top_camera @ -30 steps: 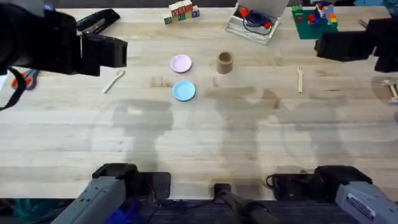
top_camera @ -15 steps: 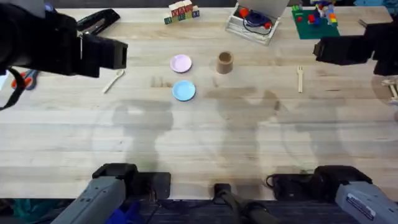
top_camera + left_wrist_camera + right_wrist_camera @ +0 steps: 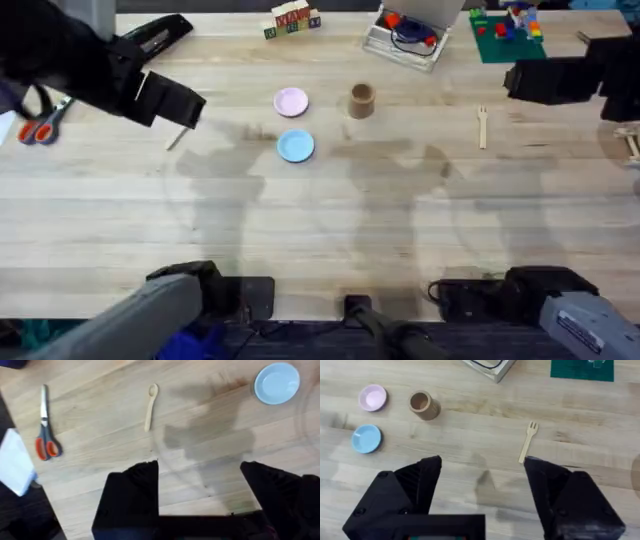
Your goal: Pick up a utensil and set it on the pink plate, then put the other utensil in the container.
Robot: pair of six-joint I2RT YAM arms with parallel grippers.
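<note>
The wooden spoon (image 3: pixel 151 400) lies flat on the table, and my left gripper (image 3: pixel 200 495) hangs open well above it. From overhead the left gripper (image 3: pixel 172 100) covers the bowl end of the spoon, leaving most of the handle showing. The pink plate (image 3: pixel 291 101) sits mid-table with the brown cup (image 3: pixel 361 100) to its right. Further right lies the wooden fork (image 3: pixel 482 127). My right gripper (image 3: pixel 482 490) is open and high over the table, holding nothing, with the fork (image 3: pixel 528 441) ahead of it.
A light-blue plate (image 3: pixel 295 146) sits just in front of the pink one. Orange-handled scissors (image 3: pixel 40 125) lie at the far left. A clear box (image 3: pixel 405 35), letter blocks (image 3: pixel 292 18) and a green brick plate (image 3: pixel 505 30) line the back edge.
My left arm has swung and shifted over the spoon, uncovering the scissors at the far left. The right arm has barely moved.
</note>
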